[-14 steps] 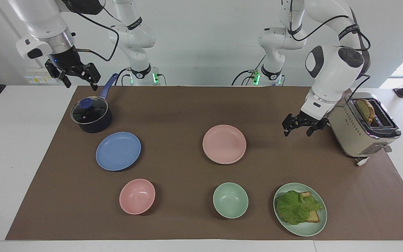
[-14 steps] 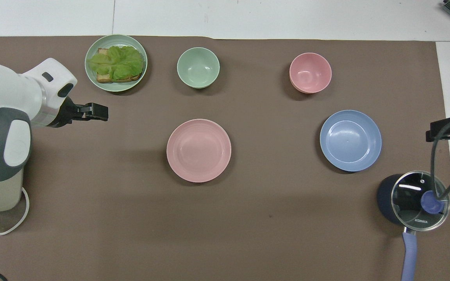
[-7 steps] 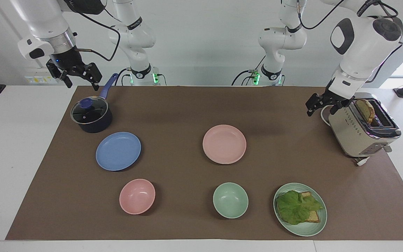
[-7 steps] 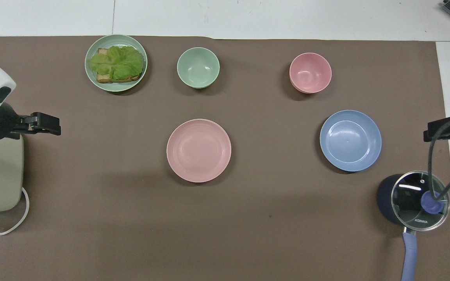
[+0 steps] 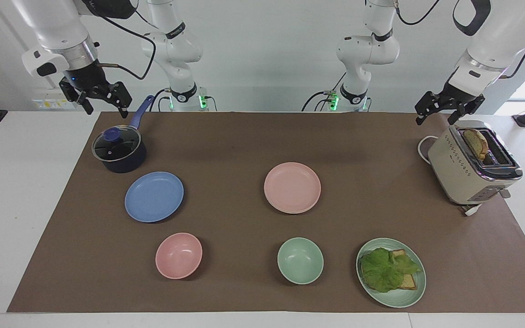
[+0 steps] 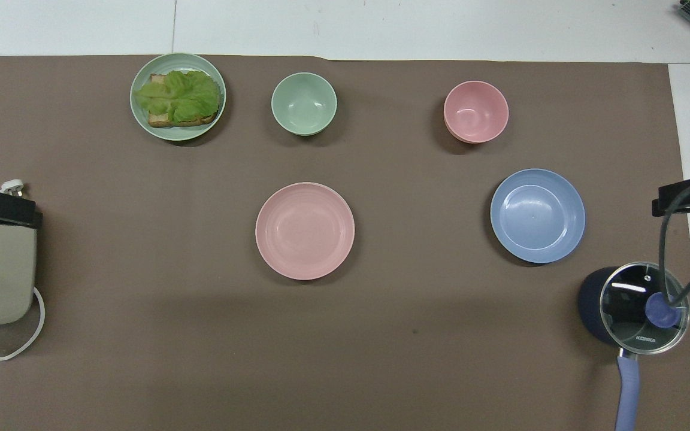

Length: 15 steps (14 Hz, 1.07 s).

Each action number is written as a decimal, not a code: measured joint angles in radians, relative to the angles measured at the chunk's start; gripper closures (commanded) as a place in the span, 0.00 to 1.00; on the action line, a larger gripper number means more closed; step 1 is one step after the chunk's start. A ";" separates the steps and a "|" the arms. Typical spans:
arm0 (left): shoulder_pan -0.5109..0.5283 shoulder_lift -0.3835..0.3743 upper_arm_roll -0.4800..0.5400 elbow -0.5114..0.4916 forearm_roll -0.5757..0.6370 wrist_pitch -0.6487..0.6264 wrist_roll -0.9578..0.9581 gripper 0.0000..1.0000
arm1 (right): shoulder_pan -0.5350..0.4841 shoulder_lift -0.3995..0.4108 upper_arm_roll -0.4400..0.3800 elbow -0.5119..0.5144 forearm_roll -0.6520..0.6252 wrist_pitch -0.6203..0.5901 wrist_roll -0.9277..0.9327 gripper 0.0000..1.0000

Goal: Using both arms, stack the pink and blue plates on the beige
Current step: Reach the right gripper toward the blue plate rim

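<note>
Bench (image 5: 253,136): brown mat across the whole work area; nothing on it has shifted over the last second.
Left arm: the one real change. It has swung up and back from low beside the toaster (image 5: 472,168); the left gripper (image 5: 440,108) now hangs above the toaster's robot-side end, fingers apart, holding nothing.
Right arm: essentially unmoved, waiting. The right gripper (image 5: 103,98) hangs over the bench edge just above the lidded saucepan (image 5: 119,152), fingers apart, empty.
Pink plate (image 5: 292,187): flat on the mat well apart from the toaster, toward the middle of the bench; untouched.
Blue plate (image 5: 154,197): farther again from the toaster, at the right arm's end, just beside the saucepan; untouched.
Beige plate: no separate beige plate shows in either view. It cannot be told whether one lies under the pink plate.
Green plate (image 5: 391,272): lettuce and bread on it, farther from the robots than the toaster.
Green bowl (image 5: 300,260), pink bowl (image 5: 178,255): in the same row as the green plate, progressively farther from the toaster.
Meaning for task: both arms are up and clear, neither plate is held, and blue is not on pink. Judged as a retreat to rest rather than an approach; stacking looks unstarted or stalled.
</note>
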 measured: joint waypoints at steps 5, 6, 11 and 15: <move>0.000 -0.004 -0.003 0.000 0.000 -0.010 0.000 0.00 | 0.000 0.000 -0.002 0.000 0.000 0.023 0.000 0.00; 0.000 -0.004 -0.003 0.000 0.000 -0.012 0.000 0.00 | 0.000 0.000 -0.002 0.000 0.000 0.023 0.000 0.00; 0.000 -0.005 -0.003 0.019 0.000 -0.012 0.005 0.00 | 0.000 0.000 -0.002 -0.001 0.000 0.023 0.000 0.00; 0.000 -0.005 -0.003 0.030 0.000 -0.014 0.005 0.00 | 0.000 0.000 -0.001 -0.009 0.000 0.044 0.000 0.00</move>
